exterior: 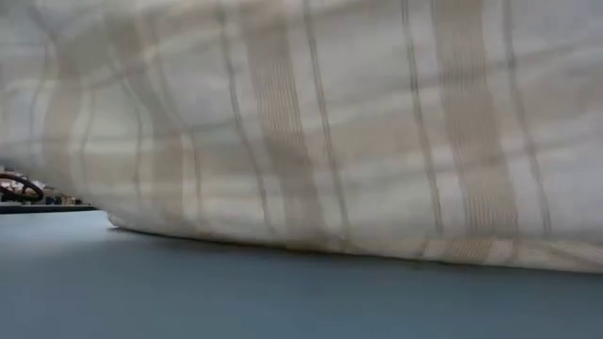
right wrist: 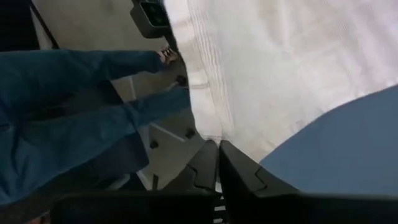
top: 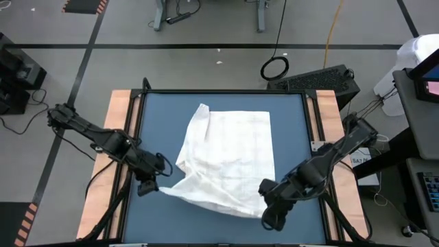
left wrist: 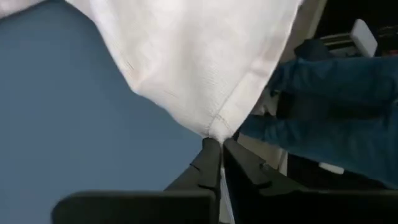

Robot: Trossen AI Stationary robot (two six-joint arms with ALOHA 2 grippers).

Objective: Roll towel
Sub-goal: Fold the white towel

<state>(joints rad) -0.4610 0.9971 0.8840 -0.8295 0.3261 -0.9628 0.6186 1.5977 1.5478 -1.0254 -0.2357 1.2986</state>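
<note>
— High view: thin white plaid towel (top: 230,158), wrinkled, spread mid-surface (top: 151,116), long axis running near to far, left edge folded over.
— Near corners?
— Lifted. Left hand (top: 159,186) clamped on one, right hand (top: 266,202) clamped on the other.
— Low view?
— Filled with soft draped cloth above blue matte.

lab/workshop | taped concrete floor (top: 226,34) | cables (top: 274,67) | equipment stands (top: 14,75)
</note>
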